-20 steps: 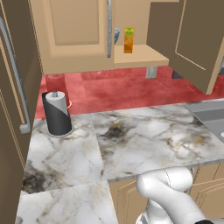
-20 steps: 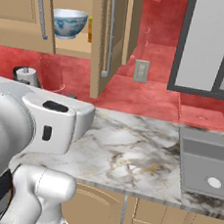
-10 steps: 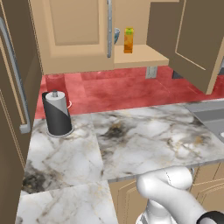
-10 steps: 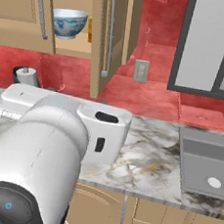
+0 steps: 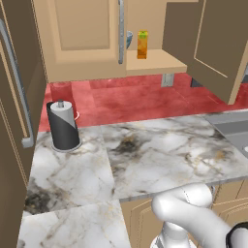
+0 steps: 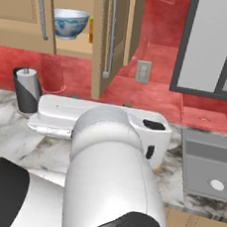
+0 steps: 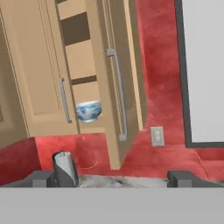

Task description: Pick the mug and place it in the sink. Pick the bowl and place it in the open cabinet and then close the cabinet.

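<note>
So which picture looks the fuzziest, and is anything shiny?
The hand view is the softest: the bowl on the cabinet shelf looks smeared. In the right base view the bowl is crisper, and the white arm looks glossy. The left base view is evenly lit, with a soft shadow beside the paper towel roll.

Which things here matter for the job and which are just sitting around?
Part of the job: bowl on the shelf of the open cabinet; sink; gripper, open.

Just lying about: paper towel roll, orange carton, wall outlet.
</note>
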### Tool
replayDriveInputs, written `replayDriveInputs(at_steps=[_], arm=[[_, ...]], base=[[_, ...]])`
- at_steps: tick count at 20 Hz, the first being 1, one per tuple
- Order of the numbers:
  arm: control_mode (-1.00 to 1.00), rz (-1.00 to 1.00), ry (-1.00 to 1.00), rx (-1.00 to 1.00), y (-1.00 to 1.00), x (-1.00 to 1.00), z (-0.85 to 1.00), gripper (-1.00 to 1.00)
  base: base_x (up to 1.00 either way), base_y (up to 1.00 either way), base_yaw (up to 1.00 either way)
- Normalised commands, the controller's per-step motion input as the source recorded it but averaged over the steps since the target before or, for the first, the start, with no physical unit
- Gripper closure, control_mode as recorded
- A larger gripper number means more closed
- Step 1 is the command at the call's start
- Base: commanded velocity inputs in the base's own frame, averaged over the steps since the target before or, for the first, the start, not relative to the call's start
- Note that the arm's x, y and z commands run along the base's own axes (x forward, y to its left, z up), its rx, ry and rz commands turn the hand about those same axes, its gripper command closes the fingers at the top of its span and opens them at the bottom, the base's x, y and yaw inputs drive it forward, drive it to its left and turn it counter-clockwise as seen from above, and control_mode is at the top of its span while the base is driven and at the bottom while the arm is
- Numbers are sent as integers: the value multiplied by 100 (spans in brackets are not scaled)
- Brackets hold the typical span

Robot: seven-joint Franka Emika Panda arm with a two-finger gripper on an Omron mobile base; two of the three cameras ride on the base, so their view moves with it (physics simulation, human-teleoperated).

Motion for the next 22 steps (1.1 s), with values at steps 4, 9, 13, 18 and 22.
replayDriveInputs(at_steps=[4, 9, 13, 18, 22], arm=[[-100, 16, -4, 0, -24, 20, -3, -100], [-100, 18, -7, 5, -11, 23, -8, -100], [-100, 18, -10, 9, -1, 21, -14, -100], [-100, 18, -8, 10, 0, 15, -25, -100], [-100, 15, -8, 7, 4, 16, -24, -100]], base=[[0, 0, 0], [0, 0, 0], [0, 0, 0], [0, 0, 0], [0, 0, 0]])
